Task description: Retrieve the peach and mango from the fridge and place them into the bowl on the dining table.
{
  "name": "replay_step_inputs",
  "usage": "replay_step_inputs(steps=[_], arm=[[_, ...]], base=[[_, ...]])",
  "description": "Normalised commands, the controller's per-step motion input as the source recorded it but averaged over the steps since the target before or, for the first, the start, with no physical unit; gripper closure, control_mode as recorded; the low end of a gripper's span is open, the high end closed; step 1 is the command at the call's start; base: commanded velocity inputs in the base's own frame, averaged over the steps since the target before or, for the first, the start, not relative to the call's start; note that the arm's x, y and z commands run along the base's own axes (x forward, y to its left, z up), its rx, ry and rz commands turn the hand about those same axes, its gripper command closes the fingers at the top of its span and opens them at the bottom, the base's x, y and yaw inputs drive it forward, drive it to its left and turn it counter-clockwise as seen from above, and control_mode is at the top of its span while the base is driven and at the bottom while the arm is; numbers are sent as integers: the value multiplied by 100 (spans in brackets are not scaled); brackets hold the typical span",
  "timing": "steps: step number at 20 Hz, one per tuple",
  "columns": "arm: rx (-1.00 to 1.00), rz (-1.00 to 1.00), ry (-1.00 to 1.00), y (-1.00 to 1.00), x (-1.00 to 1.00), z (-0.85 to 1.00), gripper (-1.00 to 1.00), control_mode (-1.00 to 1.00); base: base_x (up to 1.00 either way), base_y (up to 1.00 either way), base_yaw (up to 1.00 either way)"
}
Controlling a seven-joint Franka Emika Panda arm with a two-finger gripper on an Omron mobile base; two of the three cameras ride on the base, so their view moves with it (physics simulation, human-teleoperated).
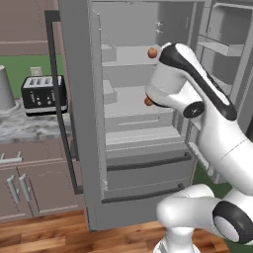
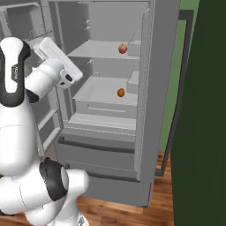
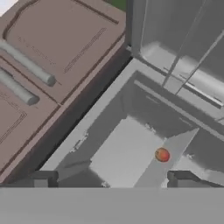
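The grey fridge stands with both doors open. A reddish round fruit, which I take for the peach, lies on the upper shelf. An orange one, probably the mango, lies on the shelf below, half hidden by my arm in the left base view. My gripper is open and empty in front of the fridge interior, with one orange-red fruit a little way ahead of the fingertips. I cannot tell which fruit that is. The bowl and the dining table are out of view.
A black toaster and a grey canister stand on the marbled counter left of the fridge, above brown cabinets. The left door's long dark handle juts out. A dark green wall lies right.
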Motion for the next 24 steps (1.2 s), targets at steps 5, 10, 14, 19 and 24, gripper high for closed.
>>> replay_step_inputs(steps=[5,10,14,19,24], arm=[[-88,-45,5,-38,0,0,-100,-100],[-87,-36,14,-45,-22,15,-100,-100],[-79,-31,23,-31,-40,38,-100,-100],[-67,-22,30,-17,-57,60,-100,-100],[-50,-9,47,-1,-64,97,-100,-100]], base=[[0,0,0],[0,0,0],[0,0,0],[0,0,0],[0,0,0]])
